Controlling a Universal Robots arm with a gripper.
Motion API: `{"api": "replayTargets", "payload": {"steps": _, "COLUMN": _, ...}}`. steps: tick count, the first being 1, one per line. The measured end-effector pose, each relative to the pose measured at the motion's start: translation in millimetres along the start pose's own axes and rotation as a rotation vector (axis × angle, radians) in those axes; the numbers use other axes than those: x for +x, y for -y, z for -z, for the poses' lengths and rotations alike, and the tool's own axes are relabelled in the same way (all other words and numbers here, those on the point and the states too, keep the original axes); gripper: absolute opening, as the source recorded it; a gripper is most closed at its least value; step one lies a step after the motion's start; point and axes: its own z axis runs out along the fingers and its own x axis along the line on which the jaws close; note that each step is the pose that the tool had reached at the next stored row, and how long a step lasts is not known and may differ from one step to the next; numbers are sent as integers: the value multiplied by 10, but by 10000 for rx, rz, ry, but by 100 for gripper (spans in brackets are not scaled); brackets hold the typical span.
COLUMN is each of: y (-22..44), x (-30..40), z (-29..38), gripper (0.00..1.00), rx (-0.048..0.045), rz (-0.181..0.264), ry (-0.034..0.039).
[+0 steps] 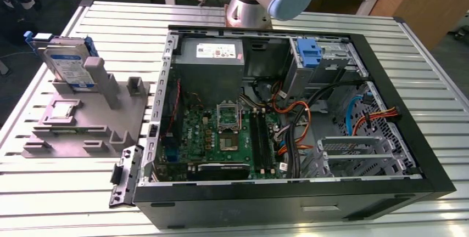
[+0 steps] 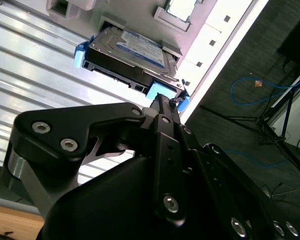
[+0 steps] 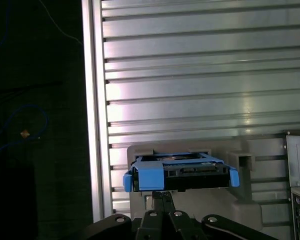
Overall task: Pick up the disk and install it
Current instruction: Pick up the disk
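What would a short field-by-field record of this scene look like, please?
disk: upright in the grey stand, at the exterior view's left
gripper: shut, holding nothing, pointed at the disk's blue-framed edge, clear of it
computer case: side open, lying beside the stand
table: slatted metal, bears stand and case
task state: disk not yet picked up

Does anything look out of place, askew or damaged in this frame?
Nothing stands out. The disk leans tilted in its grey stand, which looks like its intended rest; the open computer case sits flat on the table, cables inside untidy but nothing visibly broken.
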Motion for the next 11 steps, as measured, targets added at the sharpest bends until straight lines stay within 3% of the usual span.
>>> {"api": "replayTargets", "payload": {"steps": 2, "y": 0, "x": 0, "z": 0, "gripper": 10, "rx": 2, "rz": 97, "ry": -5}}
{"api": "replayTargets", "payload": {"steps": 11, "y": 0, "x": 0, "z": -2, "gripper": 10, "rx": 32, "rz": 1709, "ry": -69}}
